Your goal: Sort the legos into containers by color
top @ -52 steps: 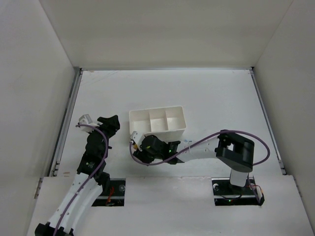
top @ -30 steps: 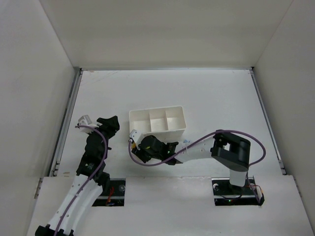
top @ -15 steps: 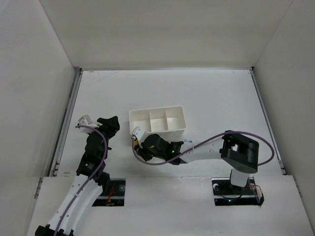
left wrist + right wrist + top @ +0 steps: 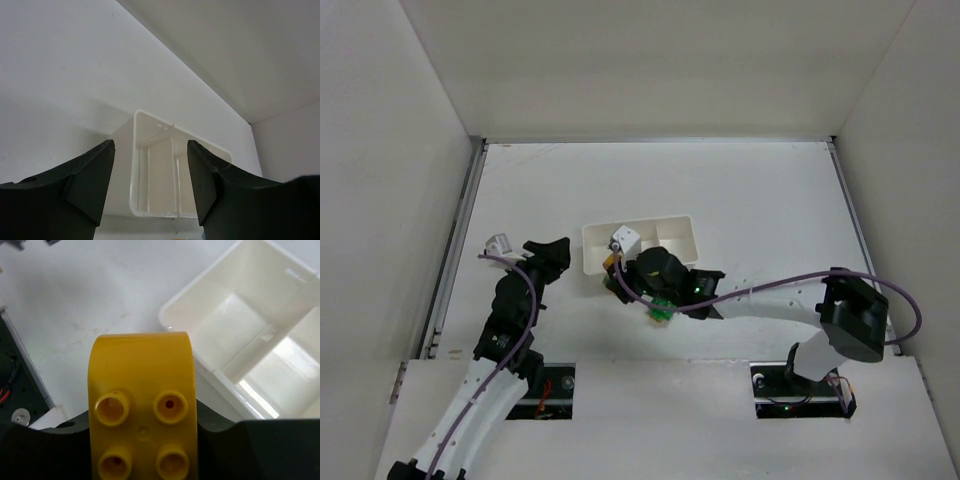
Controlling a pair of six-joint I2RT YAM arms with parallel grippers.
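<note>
Right hand [image 4: 144,437]: pinches one yellow brick [image 4: 142,390], with a dark finger on either side of it.
Brick: four studs face the right wrist camera. It sits off the tray's corner, over bare table. It is lifted.
Left hand [image 4: 150,175]: fingers are spread wide, and the tray shows through the gap.
Hands counted: two, the right hand [image 4: 613,268] at the tray's near left corner and the left hand [image 4: 558,250] apart from the tray on its left.
Bricks counted: two for certain, the yellow one and the green one.
Green patch [image 4: 660,312]: lies under the right arm near the tray. It is a brick.
Tray [image 4: 677,236]: one, white, on the table [image 4: 720,190].
Top view only: shows both arms and the tray's right end. The right wrist covers the tray's left part, and the brick is only a yellow speck.
Right wrist view only: shows the studs, the tray's [image 4: 210,375] corner, and two compartments in part with a divider between them.
Left wrist view only: shows the tray [image 4: 150,119] end-on, with thin dividers running up and down in the picture. No brick is in this view.
</note>
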